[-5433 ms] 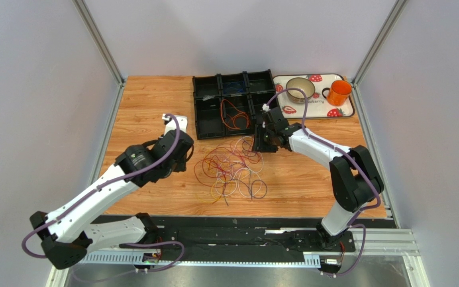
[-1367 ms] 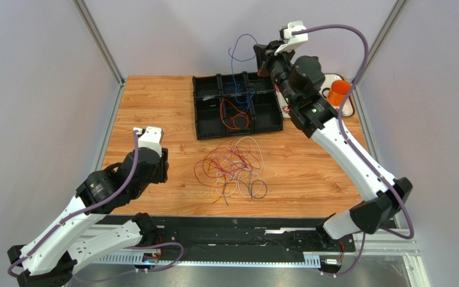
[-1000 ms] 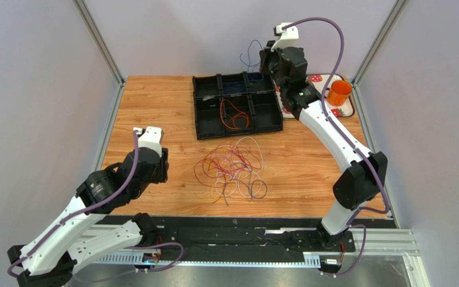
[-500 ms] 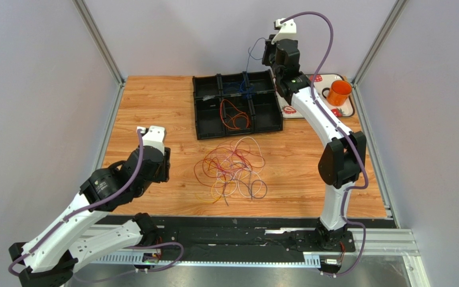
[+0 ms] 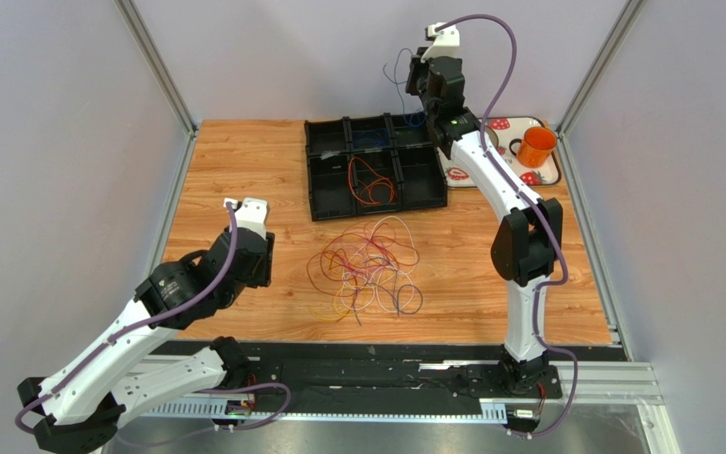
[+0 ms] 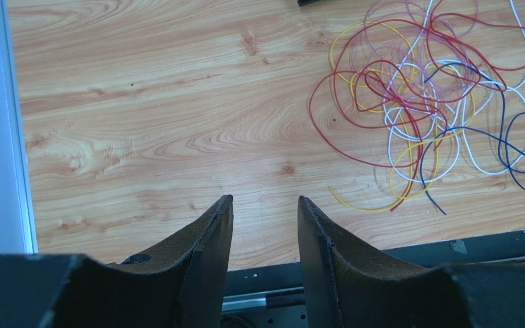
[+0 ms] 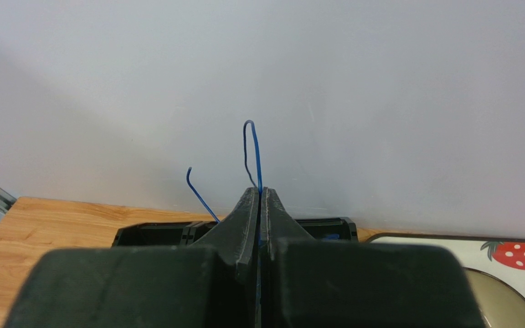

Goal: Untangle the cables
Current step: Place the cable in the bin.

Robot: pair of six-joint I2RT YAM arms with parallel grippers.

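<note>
A tangle of cables (image 5: 369, 270) in red, yellow, white, purple and blue lies on the wood table; it also shows at the upper right of the left wrist view (image 6: 431, 102). My right gripper (image 5: 412, 78) is raised high above the back of the black tray (image 5: 329, 203), shut on a blue cable (image 7: 253, 150) that loops up from between its fingers and hangs towards the tray. An orange-red cable (image 5: 371, 183) lies in a middle tray compartment. My left gripper (image 6: 265, 205) is open and empty, left of the tangle near the table's front edge.
A strawberry-patterned mat (image 5: 547, 175) at the back right holds an orange mug (image 5: 534, 146); its bowl is mostly hidden behind my right arm. Grey walls and metal posts enclose the table. A black rail (image 5: 376, 374) runs along the front edge.
My right gripper lifted the blue cable out of the tangle, carried it up over the tray's back, and shifted slightly left. My left arm drew back, then edged a little right.
</note>
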